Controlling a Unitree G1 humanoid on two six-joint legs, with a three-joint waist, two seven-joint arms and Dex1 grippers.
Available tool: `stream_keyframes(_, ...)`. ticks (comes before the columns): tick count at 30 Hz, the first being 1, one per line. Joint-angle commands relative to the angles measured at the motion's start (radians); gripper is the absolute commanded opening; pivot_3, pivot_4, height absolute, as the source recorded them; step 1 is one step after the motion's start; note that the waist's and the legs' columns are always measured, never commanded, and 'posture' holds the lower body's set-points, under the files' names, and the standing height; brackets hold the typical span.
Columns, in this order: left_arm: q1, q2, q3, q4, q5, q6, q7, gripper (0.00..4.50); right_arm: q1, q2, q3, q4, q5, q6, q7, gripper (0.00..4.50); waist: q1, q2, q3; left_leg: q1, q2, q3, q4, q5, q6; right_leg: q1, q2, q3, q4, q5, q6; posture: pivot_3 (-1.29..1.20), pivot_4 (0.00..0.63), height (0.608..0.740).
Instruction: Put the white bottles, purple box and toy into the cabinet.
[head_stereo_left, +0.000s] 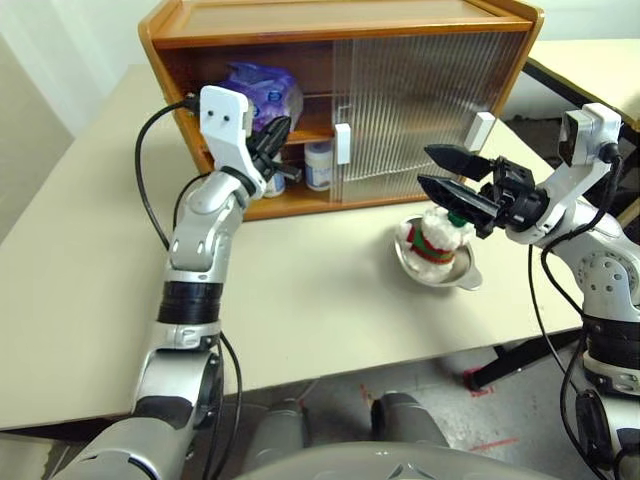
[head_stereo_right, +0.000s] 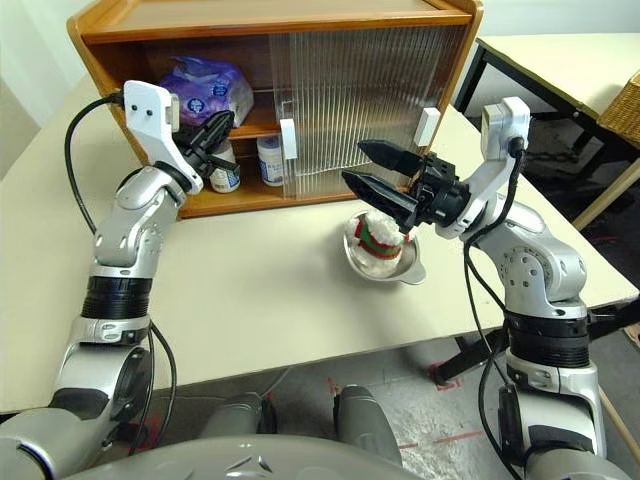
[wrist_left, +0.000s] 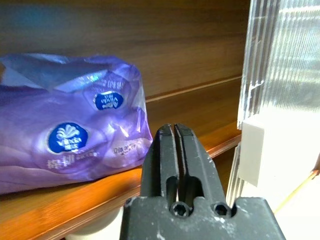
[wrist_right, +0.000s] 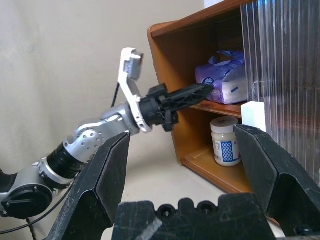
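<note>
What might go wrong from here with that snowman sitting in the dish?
The toy lies in a shallow metal dish under the open right gripper, so a grab may catch or tip the dish. The cabinet door covers the right half; the toy must go through the left opening, where the shut left gripper hovers by the purple box.

Lab-like room: bare tables (head_stereo_left: 320, 300), taped concrete floor (head_stereo_right: 440, 420)

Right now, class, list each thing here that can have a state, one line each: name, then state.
Cabinet: left side open, sliding doors covering the right.
Purple box: lying on the upper shelf.
White bottles: upright on the lower shelf.
Toy: sitting in the metal dish on the table.
Left gripper: shut, empty.
Right gripper: open, empty, above the toy.
</note>
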Motion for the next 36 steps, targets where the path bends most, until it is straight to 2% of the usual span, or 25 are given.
stream_keyframes(1,-0.009,-0.01,-0.003,0.048,0.027,-0.021,0.027,0.04,-0.002,-0.003,-0.003,-0.011,0.006,-0.01,-0.001,4.5,0.001,0.0,0.0,0.0,0.0,0.0,0.0,0.0,0.0,0.0,0.0,0.0,0.0,0.0,0.0,-0.05,0.0,0.74)
stream_keyframes(12,0.022,-0.017,0.011,0.005,0.029,0.016,0.086,0.04,0.005,-0.005,-0.007,-0.018,0.01,-0.007,-0.007,4.5,0.0,0.0,0.0,0.0,0.0,0.0,0.0,0.0,0.0,0.0,-0.001,0.0,0.0,0.0,0.001,-0.05,0.0,0.74)
stream_keyframes(15,-0.011,-0.028,-0.016,0.053,0.07,-0.022,0.108,0.04,0.003,-0.004,-0.001,-0.015,0.007,-0.006,-0.005,4.5,0.002,0.0,0.0,0.0,0.0,0.0,0.0,0.0,0.0,0.0,-0.001,0.0,0.0,0.0,0.001,-0.05,0.0,0.74)
stream_keyframes(22,-0.089,-0.098,0.005,0.167,0.104,-0.023,0.224,0.04,-0.001,-0.005,-0.004,-0.013,0.008,-0.006,-0.006,4.5,0.004,0.0,0.0,0.0,-0.001,0.0,0.0,0.0,0.0,0.001,-0.001,0.0,-0.001,0.0,0.002,-0.05,0.0,0.74)
stream_keyframes(36,-0.2,-0.111,0.029,0.42,0.121,-0.163,0.307,0.04,0.009,-0.005,-0.006,-0.024,0.009,-0.005,-0.014,4.5,0.001,0.0,0.0,0.0,-0.001,0.0,0.0,0.0,0.0,0.0,0.0,0.0,0.0,0.0,0.003,-0.06,0.0,0.74)
